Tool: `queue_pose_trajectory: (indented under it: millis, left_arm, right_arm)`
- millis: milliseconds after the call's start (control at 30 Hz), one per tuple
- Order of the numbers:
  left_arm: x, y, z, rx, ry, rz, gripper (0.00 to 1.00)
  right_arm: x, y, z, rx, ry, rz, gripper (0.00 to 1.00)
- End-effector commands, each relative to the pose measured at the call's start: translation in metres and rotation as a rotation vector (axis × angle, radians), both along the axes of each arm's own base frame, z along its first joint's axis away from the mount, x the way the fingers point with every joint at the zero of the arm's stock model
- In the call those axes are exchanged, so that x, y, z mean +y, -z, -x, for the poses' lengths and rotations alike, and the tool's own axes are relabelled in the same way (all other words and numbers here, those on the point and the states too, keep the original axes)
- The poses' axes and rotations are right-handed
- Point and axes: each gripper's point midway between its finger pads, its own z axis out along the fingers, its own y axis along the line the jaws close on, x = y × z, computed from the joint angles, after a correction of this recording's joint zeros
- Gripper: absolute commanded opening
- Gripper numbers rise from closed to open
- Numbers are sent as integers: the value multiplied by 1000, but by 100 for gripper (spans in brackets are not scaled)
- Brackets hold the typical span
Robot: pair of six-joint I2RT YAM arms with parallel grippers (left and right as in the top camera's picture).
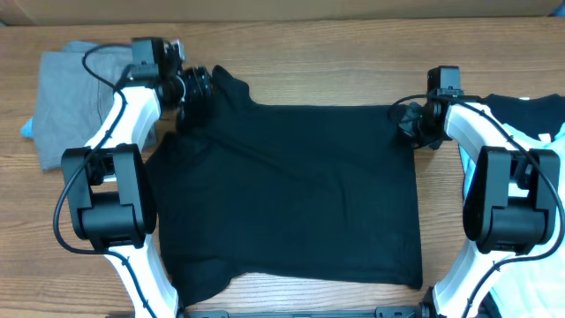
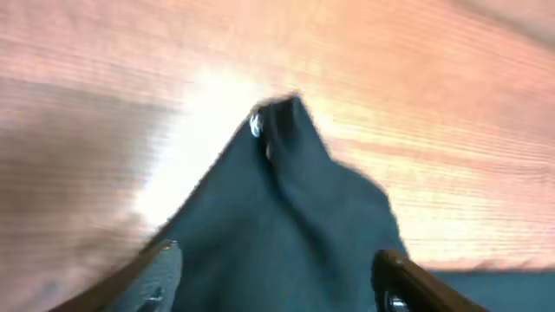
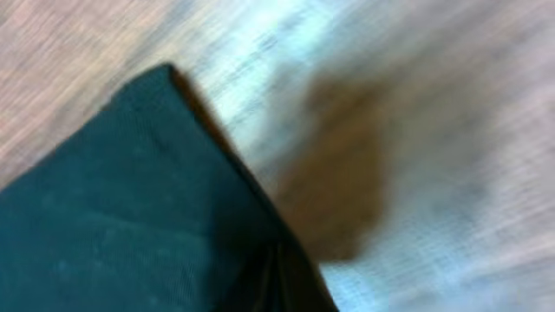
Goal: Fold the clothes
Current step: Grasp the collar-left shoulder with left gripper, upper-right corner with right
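Note:
A plain black T-shirt [image 1: 291, 194] lies spread flat across the middle of the table. My left gripper [image 1: 196, 88] is at its far left corner. In the left wrist view its two fingers [image 2: 277, 277] stand wide apart with black cloth [image 2: 286, 208] between them, bunched to a peak. My right gripper [image 1: 410, 124] is at the shirt's far right corner. In the right wrist view the jaws [image 3: 286, 277] look pressed together on the edge of the black cloth [image 3: 113, 208]. No logo shows.
A grey shirt [image 1: 71, 88] lies at the far left over a bit of light blue cloth [image 1: 28, 128]. Another black shirt [image 1: 530, 110] and light blue cloth [image 1: 530, 283] lie at the right edge, under the right arm.

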Motion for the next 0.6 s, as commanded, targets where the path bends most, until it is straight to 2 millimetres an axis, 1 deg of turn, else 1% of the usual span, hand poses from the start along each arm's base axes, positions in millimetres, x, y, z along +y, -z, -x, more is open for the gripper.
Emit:
queue_pose_trajectory:
  millis: [0,67,133,200,333,400,467,500,567]
  left_arm:
    - [16,1,-6,-17,-16,-83,67]
    - [20,8,-7,-9,-29,-110,66]
    - [20,17,-8,-4,-14,-134,65]
    - [20,29,-8,12,-14,-146,65]
    - [21,61,-6,63,-16,-154,64]
    - [21,76,-3,91,-14,-153,61]
    - [20,85,0,110,-8,-145,55]
    - [19,90,1,121,-6,-142,47]
    - [19,93,5,139,-4,-141,28]
  right_arm:
    - [-17,18,23,100,86,55,6]
    - [-18,7,21,82,80,60,6]
    - [-18,-4,18,53,81,61,8]
    - [-18,-18,14,14,82,62,14]
    - [-19,-42,8,-51,66,70,28]
    - [-19,-50,5,-73,35,80,31]
    - [-19,-51,5,-76,27,84,35]
    - [-19,-51,6,-73,27,83,36]
    - [-19,-51,6,-72,27,83,36]
